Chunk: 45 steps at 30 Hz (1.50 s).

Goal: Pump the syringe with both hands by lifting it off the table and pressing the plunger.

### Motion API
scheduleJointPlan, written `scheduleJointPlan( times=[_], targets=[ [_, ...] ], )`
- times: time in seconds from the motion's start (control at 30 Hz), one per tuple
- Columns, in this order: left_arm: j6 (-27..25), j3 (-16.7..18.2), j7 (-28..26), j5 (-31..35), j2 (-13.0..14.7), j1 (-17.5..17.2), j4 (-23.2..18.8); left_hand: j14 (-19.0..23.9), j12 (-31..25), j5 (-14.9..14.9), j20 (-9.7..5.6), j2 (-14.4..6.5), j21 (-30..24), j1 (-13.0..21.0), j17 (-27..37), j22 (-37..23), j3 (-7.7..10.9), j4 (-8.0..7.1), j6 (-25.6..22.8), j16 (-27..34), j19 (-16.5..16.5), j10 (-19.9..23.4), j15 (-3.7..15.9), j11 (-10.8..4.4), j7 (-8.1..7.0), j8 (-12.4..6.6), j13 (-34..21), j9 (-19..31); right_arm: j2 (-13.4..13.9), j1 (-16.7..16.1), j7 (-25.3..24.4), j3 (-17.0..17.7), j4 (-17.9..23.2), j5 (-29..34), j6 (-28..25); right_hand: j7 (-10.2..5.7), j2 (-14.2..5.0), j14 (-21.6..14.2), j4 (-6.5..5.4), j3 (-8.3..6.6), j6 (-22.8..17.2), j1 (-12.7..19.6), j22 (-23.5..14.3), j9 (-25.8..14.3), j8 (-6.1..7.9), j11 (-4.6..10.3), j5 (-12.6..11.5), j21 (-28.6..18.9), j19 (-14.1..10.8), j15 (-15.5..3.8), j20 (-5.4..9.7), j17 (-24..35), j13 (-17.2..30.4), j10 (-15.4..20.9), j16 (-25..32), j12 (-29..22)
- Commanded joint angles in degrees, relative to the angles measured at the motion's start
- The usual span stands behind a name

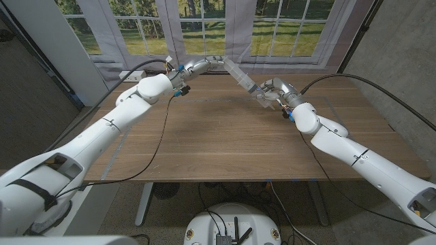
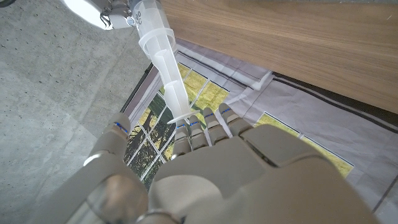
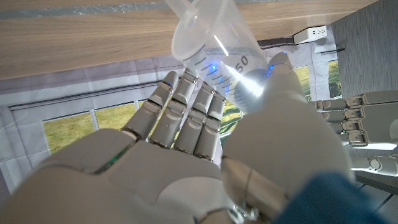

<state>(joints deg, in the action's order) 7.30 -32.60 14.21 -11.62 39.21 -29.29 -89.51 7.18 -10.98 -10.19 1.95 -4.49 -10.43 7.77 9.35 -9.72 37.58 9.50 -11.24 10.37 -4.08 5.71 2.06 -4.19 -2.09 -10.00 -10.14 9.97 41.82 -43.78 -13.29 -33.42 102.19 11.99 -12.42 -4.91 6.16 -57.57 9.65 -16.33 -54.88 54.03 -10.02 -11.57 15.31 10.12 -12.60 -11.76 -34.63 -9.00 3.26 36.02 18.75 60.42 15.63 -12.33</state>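
The wooden table (image 1: 225,136) has a dark cable (image 1: 162,133) lying across its left part. Over the far half of the table, the right hand (image 1: 267,95) grasps the clear syringe (image 1: 240,76) around its barrel; in the right wrist view the fingers (image 3: 186,112) and the thumb wrap the barrel (image 3: 217,56), where printed marks and the number 50 are visible. The syringe is lifted in the air, above the far edge of the table. Its long axis runs diagonally, from the right hand up and away toward the left hand. The plunger (image 2: 171,78) end points to the left hand (image 1: 197,66), and the left wrist view shows its fingertips (image 2: 205,118) pressing on the plunger's flat end. Behind stands a window (image 1: 204,20).
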Motion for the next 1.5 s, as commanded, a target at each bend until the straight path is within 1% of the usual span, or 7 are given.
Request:
scheduleJointPlan(
  times=[0.03,0.67,1.03,1.5],
  targets=[
    [0.6,-0.6,0.9,-0.3,-0.6,0.2,0.5,0.3,0.0,0.1,-0.43,-0.5,-0.5,-0.1,0.2,-0.2,0.05,0.10,-0.7,-0.1,0.0,0.1,2.86,0.18,-0.01,-0.38,-0.1,0.1,0.2,-0.3,-0.1,0.3,0.5,0.0,0.6,-4.66,-13.46,-0.6,-0.04,-0.32,-5.3,14.1,-0.3,-0.2,0.34,1.23,-0.2,-0.2,-0.2,-4.84,8.31,0.3,0.0,1.6,0.2,-0.2],
    [1.2,-1.0,1.9,-0.5,-0.8,0.5,0.9,0.2,0.0,0.1,-0.57,-0.6,-0.5,0.0,0.2,-0.2,0.02,0.13,-1.0,-0.2,0.0,0.1,2.70,0.22,0.09,-0.48,-0.1,0.1,-0.8,0.7,0.1,-0.2,-0.6,0.3,1.9,-4.72,-13.40,-0.8,-0.07,-0.32,-5.4,14.2,-0.3,-0.2,0.27,1.18,-0.2,-0.3,-0.3,-4.83,8.30,0.5,0.3,1.8,0.2,-0.3],
    [1.7,-1.1,2.6,-0.5,-1.0,1.0,1.4,0.2,0.1,0.1,-0.61,-0.6,-0.5,0.1,0.2,-0.2,0.00,0.13,-1.0,-0.2,0.0,0.1,2.67,0.29,0.15,-0.50,-0.1,0.1,-1.5,0.6,-0.2,-0.4,-1.0,0.2,2.4,-4.65,-13.42,-0.8,-0.10,-0.33,-5.4,14.2,-0.3,-0.2,0.22,1.16,-0.2,-0.3,-0.3,-4.83,8.30,0.7,0.3,1.7,0.2,-0.2],
    [1.2,-0.9,2.5,-0.3,-0.3,0.4,0.3,0.3,0.0,0.1,-0.59,-0.7,-0.5,0.1,0.2,-0.2,0.00,0.13,-1.1,-0.2,0.0,0.1,2.43,0.25,0.25,-0.51,-0.1,0.1,-2.7,1.2,-0.4,-1.2,-2.0,0.4,3.1,-4.68,-13.42,-0.8,-0.14,-0.33,-5.3,14.3,-0.3,-0.2,0.15,1.14,-0.3,-0.4,-0.4,-4.83,8.29,0.8,0.4,1.7,0.0,-0.1]
  ],
)
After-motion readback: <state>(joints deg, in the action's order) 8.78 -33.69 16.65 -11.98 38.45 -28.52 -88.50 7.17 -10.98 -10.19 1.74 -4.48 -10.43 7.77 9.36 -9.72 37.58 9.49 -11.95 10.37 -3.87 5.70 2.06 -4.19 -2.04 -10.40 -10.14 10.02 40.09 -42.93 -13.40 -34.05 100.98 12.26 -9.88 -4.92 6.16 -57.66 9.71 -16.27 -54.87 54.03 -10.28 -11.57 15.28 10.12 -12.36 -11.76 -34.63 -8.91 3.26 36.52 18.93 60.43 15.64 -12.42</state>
